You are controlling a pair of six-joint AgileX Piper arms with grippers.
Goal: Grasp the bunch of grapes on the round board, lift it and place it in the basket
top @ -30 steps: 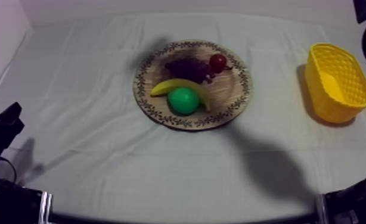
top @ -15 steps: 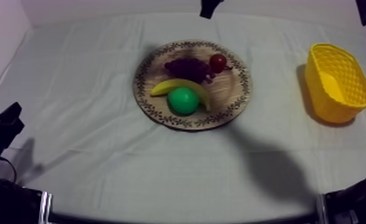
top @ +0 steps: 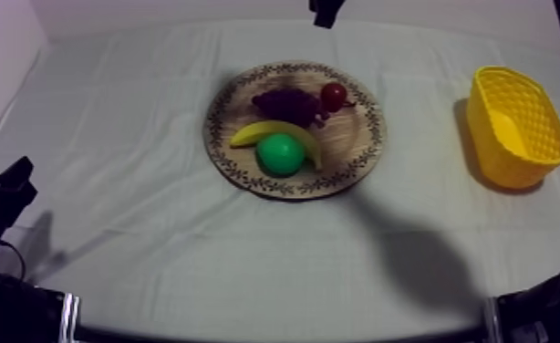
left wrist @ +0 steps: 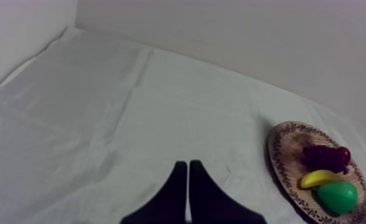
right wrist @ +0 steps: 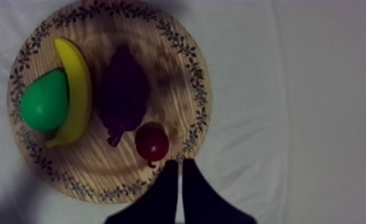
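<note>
The dark purple bunch of grapes (top: 286, 105) lies on the far part of the round wooden board (top: 220, 128), next to a small red fruit (top: 334, 95). In front of them lie a banana (top: 274, 132) and a green pear (top: 280, 153). The yellow basket (top: 512, 128) stands at the right. My right gripper (top: 325, 11) hangs beyond the board's far rim; in the right wrist view its fingers (right wrist: 176, 170) lie together, shut on nothing, just off the small red fruit (right wrist: 152, 142) and short of the grapes (right wrist: 124, 92). My left gripper (left wrist: 187, 173) is shut, resting low at the left (top: 17, 178).
The left wrist view has the board (left wrist: 284, 155) far off to the side, across bare grey-white cloth. A wide stretch of cloth separates the board from the basket. A wall runs behind the table's far edge.
My right gripper has come into the top view at the far edge above the board and shifted slightly. The fruit, basket and left arm have not moved.
</note>
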